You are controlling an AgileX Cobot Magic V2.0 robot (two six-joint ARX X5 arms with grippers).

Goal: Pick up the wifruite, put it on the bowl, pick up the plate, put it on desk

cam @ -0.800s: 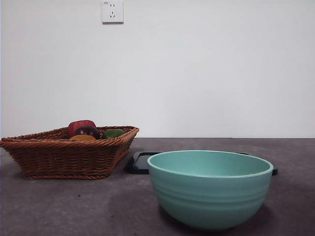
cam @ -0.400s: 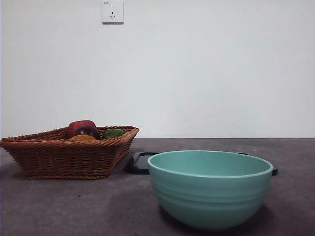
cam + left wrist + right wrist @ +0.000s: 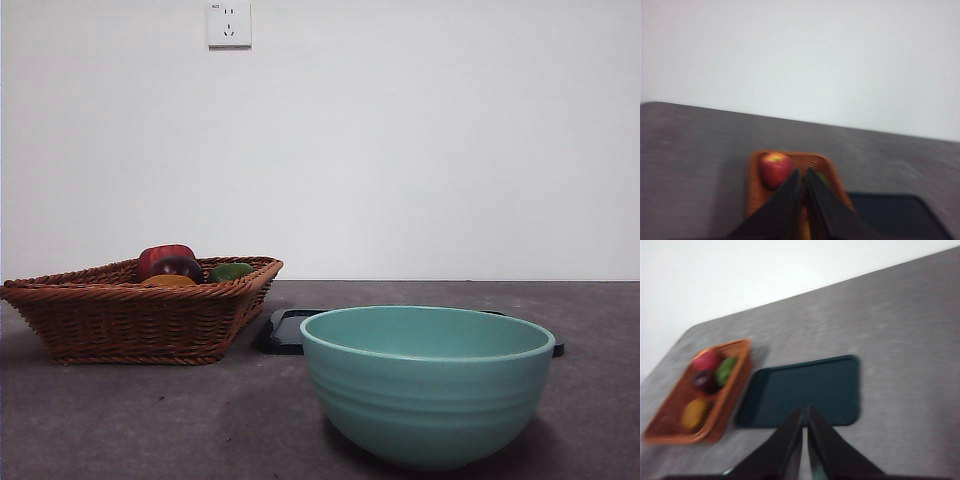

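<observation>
The wifruite [image 3: 168, 281] [image 3: 695, 412], a small brownish-orange fruit, lies in the wicker basket [image 3: 130, 320] at the left. The mint-teal bowl [image 3: 427, 385] stands near and large on the desk [image 3: 150, 420]. Behind it the flat dark plate [image 3: 285, 332] [image 3: 805, 390] lies beside the basket. My left gripper [image 3: 803, 171] hangs shut high on the near side of the basket, holding nothing. High on the near side of the plate, my right gripper [image 3: 805, 409] is also shut and empty. Neither arm shows in the front view.
In the basket [image 3: 727, 390] also lie a red apple [image 3: 162, 255] [image 3: 775, 169], a dark purple fruit [image 3: 705, 380] and a green fruit [image 3: 231, 271]. A white wall with a socket [image 3: 228, 23] rises behind the desk.
</observation>
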